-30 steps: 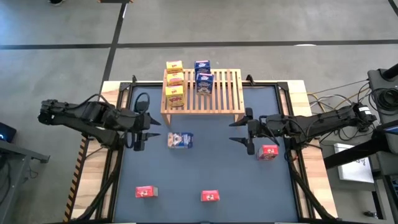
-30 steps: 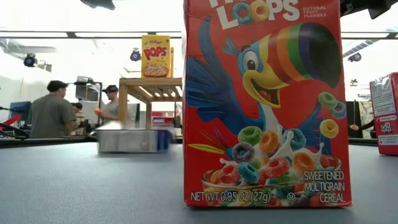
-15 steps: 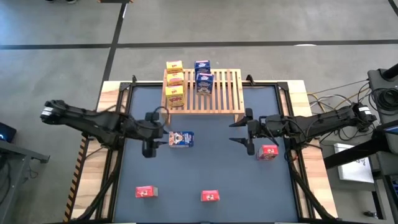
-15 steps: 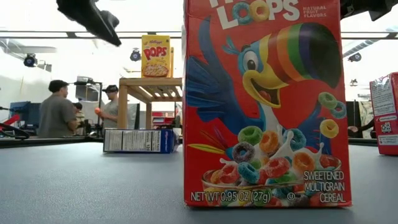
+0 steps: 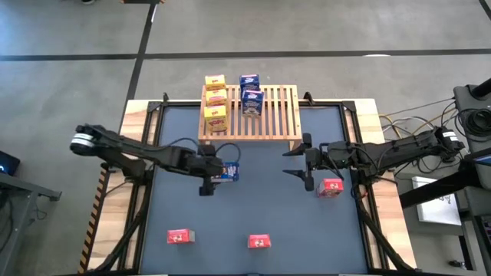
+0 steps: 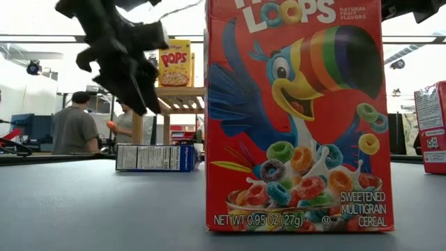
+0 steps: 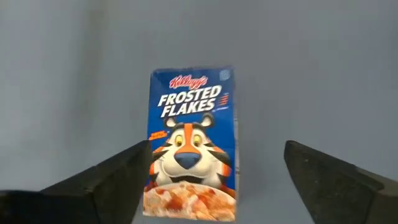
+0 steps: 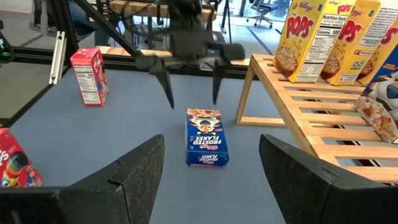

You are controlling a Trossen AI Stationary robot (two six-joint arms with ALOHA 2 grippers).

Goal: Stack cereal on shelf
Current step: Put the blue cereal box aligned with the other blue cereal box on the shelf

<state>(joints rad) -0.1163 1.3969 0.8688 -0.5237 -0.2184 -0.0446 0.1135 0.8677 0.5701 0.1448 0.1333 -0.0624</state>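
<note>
High view first: the dark blue-grey tabletop (image 5: 253, 207) takes up the lower middle of the picture, with the light wooden slatted rack (image 5: 280, 115) sitting at its far edge. On the rack's left part are three yellow Pops cereal boxes (image 5: 215, 101) in a row, and just beside them two blue Frosted Flakes boxes (image 5: 251, 96).

The left arm reaches in over the middle of the table, and the left gripper (image 5: 216, 170) hangs right above a third blue Frosted Flakes box (image 5: 227, 172) that's lying flat on its back, in front of the rack. Its fingers are spread wide, one on each side of the box and clear of it, so nothing is being held. You can see that nicely in the left wrist view, tiger face up (image 7: 190, 152) between the two dark fingers (image 7: 112, 180).

The right gripper (image 5: 304, 162) waits over the table's right side, jaws apart and empty, with a small red Froot Loops box (image 5: 331, 187) standing just beside it.

Two more red boxes are near the front edge: one left (image 5: 179, 237), one centre (image 5: 259, 242).

Low view shows people (image 6: 72, 129) in the room behind.
</note>
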